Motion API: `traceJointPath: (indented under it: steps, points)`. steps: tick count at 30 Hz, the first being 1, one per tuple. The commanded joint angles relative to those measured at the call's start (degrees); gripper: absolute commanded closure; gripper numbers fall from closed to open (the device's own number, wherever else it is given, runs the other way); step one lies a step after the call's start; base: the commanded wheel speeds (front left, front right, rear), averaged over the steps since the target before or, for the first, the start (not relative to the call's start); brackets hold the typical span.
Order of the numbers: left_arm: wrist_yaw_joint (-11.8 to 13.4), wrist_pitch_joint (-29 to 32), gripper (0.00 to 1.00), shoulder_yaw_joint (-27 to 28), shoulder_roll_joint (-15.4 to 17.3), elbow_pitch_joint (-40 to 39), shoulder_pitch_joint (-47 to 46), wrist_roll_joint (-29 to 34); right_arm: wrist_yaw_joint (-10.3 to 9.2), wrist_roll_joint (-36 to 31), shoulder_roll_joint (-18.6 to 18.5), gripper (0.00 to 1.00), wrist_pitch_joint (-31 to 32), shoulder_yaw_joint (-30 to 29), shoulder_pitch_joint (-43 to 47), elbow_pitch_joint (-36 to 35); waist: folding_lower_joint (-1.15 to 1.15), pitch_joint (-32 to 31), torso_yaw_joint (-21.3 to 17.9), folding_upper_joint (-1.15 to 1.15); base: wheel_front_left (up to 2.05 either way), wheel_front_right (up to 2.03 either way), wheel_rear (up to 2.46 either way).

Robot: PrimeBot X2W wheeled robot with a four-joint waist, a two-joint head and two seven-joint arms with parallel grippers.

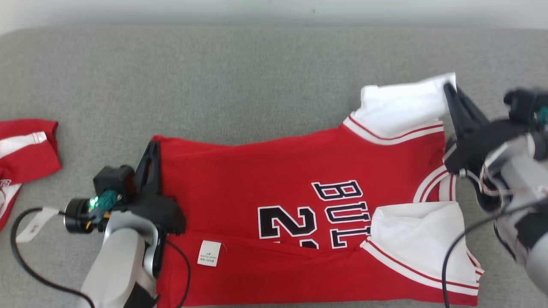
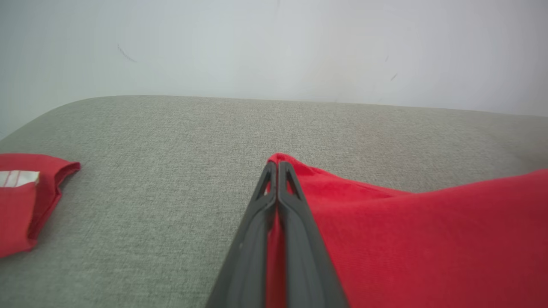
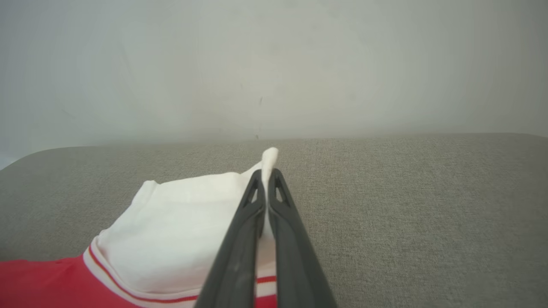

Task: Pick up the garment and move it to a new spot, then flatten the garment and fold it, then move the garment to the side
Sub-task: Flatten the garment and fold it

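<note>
The garment (image 1: 265,179) is a red jersey with black-and-white lettering and white sleeves, spread sideways across the grey couch, its near edge folded over with a white label showing. My left gripper (image 1: 150,147) is shut on the red hem corner (image 2: 280,160) at the jersey's left end. My right gripper (image 1: 448,87) is shut on the tip of the far white sleeve (image 3: 269,156) at the right end. Both pinched corners rise slightly off the cushion.
A second red-and-white cloth (image 1: 21,154) lies at the far left of the couch (image 1: 257,77), also seen as cloth (image 2: 25,196) from the left wrist. Bare grey cushion runs behind the jersey up to a pale wall (image 3: 274,64). Cables trail by both forearms.
</note>
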Motion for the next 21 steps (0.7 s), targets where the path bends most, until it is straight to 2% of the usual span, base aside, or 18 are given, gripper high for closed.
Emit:
traceJointPath:
  steps: [1, 9, 15, 21]
  points:
    - [-0.3, -0.1, 1.00, 1.0, 0.2, -0.9, 2.2, 0.5, -0.08, -1.2, -0.7, 1.00, -0.2, -1.8, 3.2, -1.4, 0.01, -1.9, -0.6, 0.00, 0.00, 0.00, 0.00]
    - [-1.2, -0.1, 1.00, 4.9, -0.3, -3.7, 9.3, -0.1, -0.08, -6.3, 0.4, 1.00, -0.2, -11.0, 17.1, -8.2, 0.01, -6.7, -1.0, 0.00, 0.00, 0.00, 0.00]
    - [-1.7, -0.1, 1.00, 5.6, -0.5, -4.1, 14.0, -1.6, -0.08, -8.1, 1.7, 1.00, -0.2, -12.6, 24.5, -10.2, 0.01, -8.6, -1.5, 0.00, 0.00, 0.00, 0.00]
    - [-1.1, -0.1, 1.00, 4.8, -0.5, -3.4, 17.4, -4.5, -0.09, -8.5, 2.5, 1.00, -0.2, -13.2, 28.6, -9.6, 0.01, -9.6, -2.2, 0.00, 0.00, 0.00, 0.00]
